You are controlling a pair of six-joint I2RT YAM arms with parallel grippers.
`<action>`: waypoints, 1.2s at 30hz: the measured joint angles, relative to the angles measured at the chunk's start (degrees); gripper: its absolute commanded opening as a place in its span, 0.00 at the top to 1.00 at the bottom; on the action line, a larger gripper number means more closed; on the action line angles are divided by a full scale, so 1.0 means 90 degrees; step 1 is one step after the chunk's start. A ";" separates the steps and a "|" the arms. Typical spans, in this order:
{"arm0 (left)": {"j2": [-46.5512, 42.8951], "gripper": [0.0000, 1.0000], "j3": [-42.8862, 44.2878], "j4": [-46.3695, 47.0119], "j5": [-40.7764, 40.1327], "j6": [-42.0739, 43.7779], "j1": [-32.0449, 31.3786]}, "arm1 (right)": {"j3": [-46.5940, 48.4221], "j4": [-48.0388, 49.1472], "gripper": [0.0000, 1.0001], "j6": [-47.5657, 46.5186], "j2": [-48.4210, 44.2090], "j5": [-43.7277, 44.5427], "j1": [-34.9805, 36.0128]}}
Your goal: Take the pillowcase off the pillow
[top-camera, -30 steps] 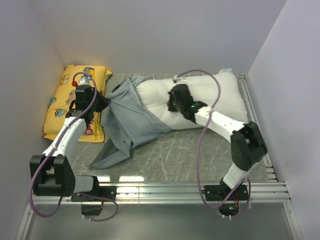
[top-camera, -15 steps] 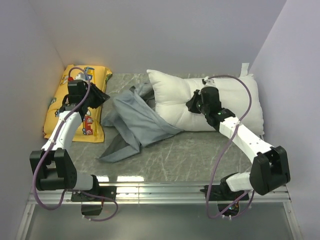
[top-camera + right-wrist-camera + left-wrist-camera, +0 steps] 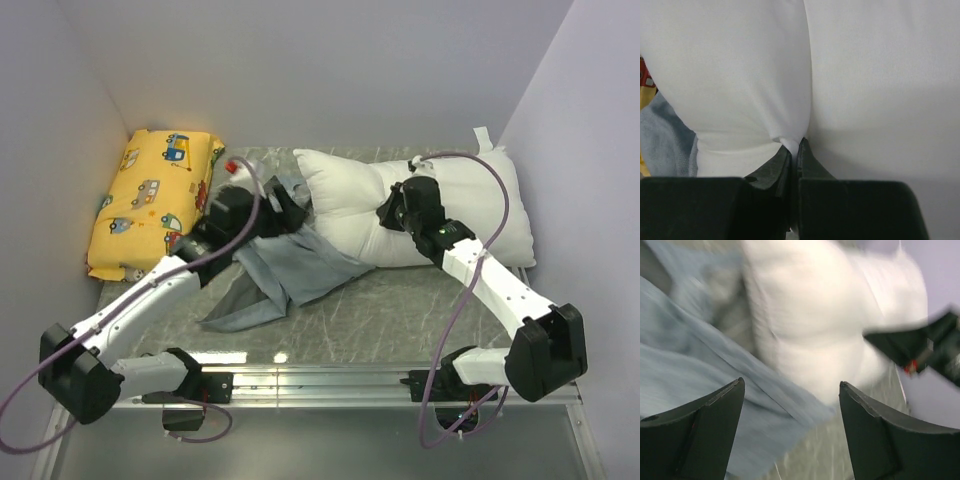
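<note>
**Pillowcase lies under and to the near-left of the free tool; pillow pinned from the right**

The left tool (image 3: 791,390) has its two fingers spread wide with nothing between them. It hangs over the middle of the table (image 3: 400,300), at the seam where the two fabrics meet. In the blurred left wrist view, the pillowcase (image 3: 685,375) fills the space below and to the left of the fingers, and the pillow (image 3: 805,325) bulges ahead of them.

The right tool (image 3: 795,146) is clamped on a small pinch of the pillow's white cover, near the middle of the pillow's top face.

From above, the pillow (image 3: 345,200) lies along the far edge, its long axis running left to right and its right end toward the far right corner. The pillowcase (image 3: 290,265) is a crumpled heap trailing from the pillow's left end toward the near left corner. Its lighter inner side faces up.

The pillowcase's upper edge touches the pillow's near-left corner and seems to lap it. Whether that corner is inside the case cannot be told. Most of the pillow is plainly out.

The left tool is much the nearer to the pillowcase. I judge the next move to be a grasp downward and a pull toward the near left, along the line of the case.

The yellow cushion (image 3: 150,195) sits in the far left corner, apart from both.
</note>
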 measured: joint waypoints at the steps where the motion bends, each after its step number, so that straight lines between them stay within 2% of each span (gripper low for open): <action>1: 0.0012 0.17 -0.0163 0.0078 -0.0112 -0.0056 -0.0408 | 0.0041 -0.0032 1.00 0.0000 0.0024 0.0066 0.0051; 4: 0.0250 0.12 -0.0721 0.0250 -0.0544 -0.0187 -0.1197 | 0.0270 -0.0151 1.00 -0.0005 0.0189 0.0228 0.0119; 7: 0.0578 0.10 -0.1144 0.0253 -0.0940 -0.0231 -0.1549 | 0.0544 -0.0265 1.00 -0.0024 0.0393 0.0330 0.0136; 8: 0.0724 0.11 -0.1258 0.0257 -0.1107 -0.0231 -0.1656 | 0.0622 -0.0296 1.00 -0.0027 0.0440 0.0350 0.0136; 10: 0.0940 0.19 -0.1382 0.0274 -0.1328 -0.0238 -0.1770 | 0.0707 -0.0318 1.00 -0.0027 0.0508 0.0362 0.0136; 11: 0.1015 0.25 -0.1411 0.0301 -0.1411 -0.0243 -0.1797 | 0.0726 -0.0345 1.00 -0.0027 0.0525 0.0362 0.0141; 12: 0.1073 0.48 -0.1435 0.0347 -0.1481 -0.0248 -0.1809 | 0.0729 -0.0357 1.00 -0.0027 0.0532 0.0362 0.0148; 14: 0.1178 0.68 -0.1452 0.0413 -0.1625 -0.0347 -0.1817 | 0.0738 -0.0415 1.00 -0.0029 0.0532 0.0389 0.0153; 15: 0.1192 0.86 -0.1464 0.0437 -0.1671 -0.0391 -0.1821 | 0.0772 -0.0459 1.00 -0.0039 0.0544 0.0406 0.0168; 17: 0.1205 0.99 -0.1537 0.0544 -0.1819 -0.0454 -0.1836 | 0.0896 -0.0556 1.00 -0.0056 0.0583 0.0442 0.0187; 25: 0.1171 1.00 -0.1722 0.0835 -0.2198 -0.0801 -0.1625 | 0.1566 -0.1207 1.00 -0.0180 0.0738 0.0542 0.0172; 27: 0.1059 1.00 -0.1950 0.1115 -0.2103 -0.0901 -0.1370 | 0.1734 -0.1387 1.00 -0.0199 0.0738 0.0483 0.0119; 31: 0.0957 1.00 -0.2613 0.0935 -0.2149 -0.1010 -0.0828 | 0.2331 -0.1610 1.00 -0.0277 0.0736 0.0639 -0.0304; 36: 0.1175 1.00 -0.2992 0.0850 -0.2086 -0.1127 -0.0772 | 0.2832 -0.1741 1.00 -0.0359 0.0707 0.0714 -0.0585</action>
